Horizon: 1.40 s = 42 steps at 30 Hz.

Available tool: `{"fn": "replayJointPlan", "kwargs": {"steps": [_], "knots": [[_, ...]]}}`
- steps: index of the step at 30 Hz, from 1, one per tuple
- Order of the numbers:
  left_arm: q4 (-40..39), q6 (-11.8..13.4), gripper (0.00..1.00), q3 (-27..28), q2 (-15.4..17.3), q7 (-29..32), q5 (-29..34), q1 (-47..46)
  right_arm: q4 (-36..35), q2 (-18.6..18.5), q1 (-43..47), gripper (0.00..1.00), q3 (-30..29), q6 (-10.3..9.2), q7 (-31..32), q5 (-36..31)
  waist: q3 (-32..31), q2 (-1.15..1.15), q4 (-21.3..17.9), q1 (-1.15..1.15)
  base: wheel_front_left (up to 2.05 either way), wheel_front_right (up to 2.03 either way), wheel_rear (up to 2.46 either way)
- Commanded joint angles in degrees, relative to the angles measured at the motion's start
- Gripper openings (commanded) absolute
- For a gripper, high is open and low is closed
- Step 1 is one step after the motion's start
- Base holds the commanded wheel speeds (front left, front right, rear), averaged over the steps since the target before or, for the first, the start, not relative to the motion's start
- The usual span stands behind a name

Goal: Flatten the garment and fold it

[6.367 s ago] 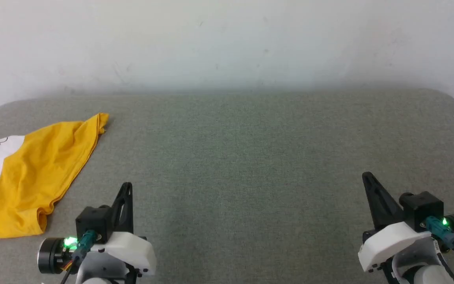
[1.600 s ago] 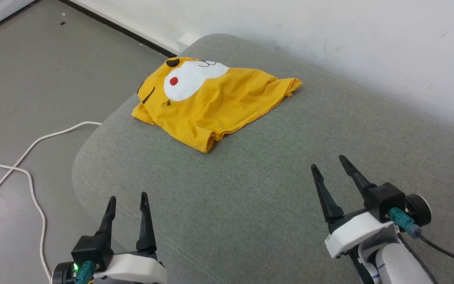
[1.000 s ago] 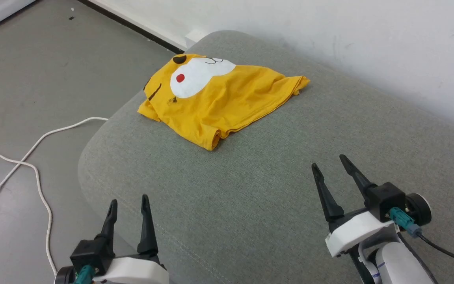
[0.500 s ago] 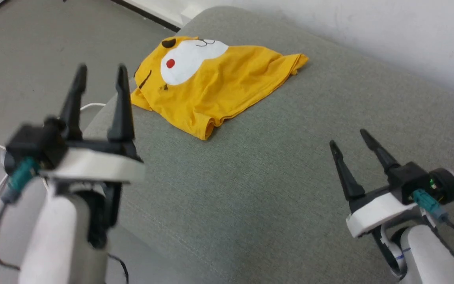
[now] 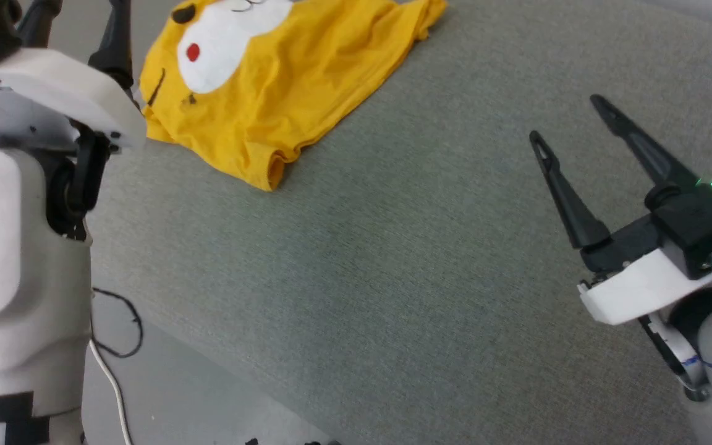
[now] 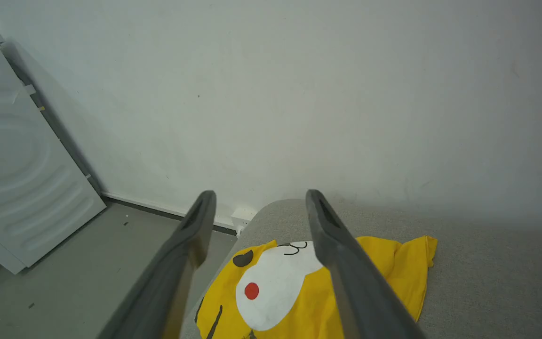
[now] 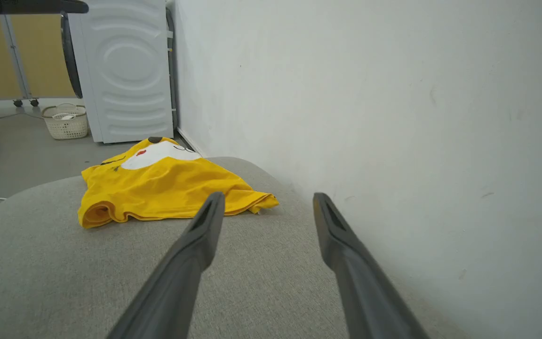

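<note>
Two pairs of jaws, left and right, both spread wide, gripping nothing. Ahead, apart from both: one crumpled bright yellow T-shirt (image 5: 282,86) with white cartoon muzzle, on far left corner of one grey fabric cushion (image 5: 393,247).

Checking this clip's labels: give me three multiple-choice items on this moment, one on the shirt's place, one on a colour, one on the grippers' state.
1. Where does the shirt lie?
A. on a wooden table
B. on the grey cushion
C. on a shelf

2. What colour is the dot on its white patch?
A. red
B. blue
C. green

3. How are the left gripper and right gripper?
A. both shut on the shirt
B. left shut, right open
C. both open, empty

Answers:
1 B, it rests on the cushion's top.
2 A, the dot is plainly red.
3 C, each wrist view shows fingers apart with nothing between.
</note>
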Motion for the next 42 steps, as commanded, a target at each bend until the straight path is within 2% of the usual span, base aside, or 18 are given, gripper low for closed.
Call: {"fn": "replayJointPlan", "kwargs": {"steps": [1,5,14,24,25,26,35,42], "knots": [[1.25,-0.42,1.00,0.37,-0.24,0.29,-0.97,-1.28,-1.33,-0.58,-0.89,1.00,0.11,-0.11,0.62,0.37,5.91,-0.01,-3.69,-0.01,0.00,0.00,0.00],[6.86,-2.01,1.00,0.79,0.45,2.18,-3.09,-3.83,-7.04,-2.72,-2.44,1.00,0.54,-0.11,3.82,0.83,9.03,-0.01,-5.74,-0.01,0.00,0.00,0.00],[16.10,-4.48,1.00,-2.36,0.96,6.70,-4.25,-6.10,-16.20,-6.02,-2.51,1.00,-1.38,-0.11,9.65,0.96,14.86,-0.01,-8.40,-0.01,0.00,0.00,0.00],[26.14,-3.80,1.00,-3.67,1.94,6.85,-3.37,-6.15,-20.33,-7.45,-1.75,1.00,-3.62,-0.11,12.39,0.87,16.65,-0.01,-11.13,-0.01,0.00,0.00,0.00],[27.03,-3.75,0.84,-3.76,1.84,6.73,-3.40,-6.31,-20.57,-7.68,-1.59,1.00,-3.88,-0.11,12.57,0.90,16.86,-0.01,-11.15,-0.01,0.00,0.00,0.00],[27.92,-3.85,0.00,-3.83,1.95,6.22,-3.35,-6.64,-20.81,-7.82,-1.46,1.00,-4.08,-0.11,12.63,0.95,17.05,-0.01,-11.17,-0.01,0.00,0.00,0.00],[33.01,-4.42,0.00,-4.51,5.01,0.82,-1.82,-9.66,-19.57,-6.65,-1.31,1.00,-3.90,-0.11,10.86,1.54,14.66,-0.01,-11.49,-0.01,0.00,0.00,0.00],[31.70,-4.29,0.00,-4.69,10.41,-2.76,0.49,-12.43,-15.76,-3.31,-1.28,1.00,-2.98,-0.11,6.83,1.86,9.42,-0.01,-12.68,-0.01,0.00,0.00,0.00]]}}
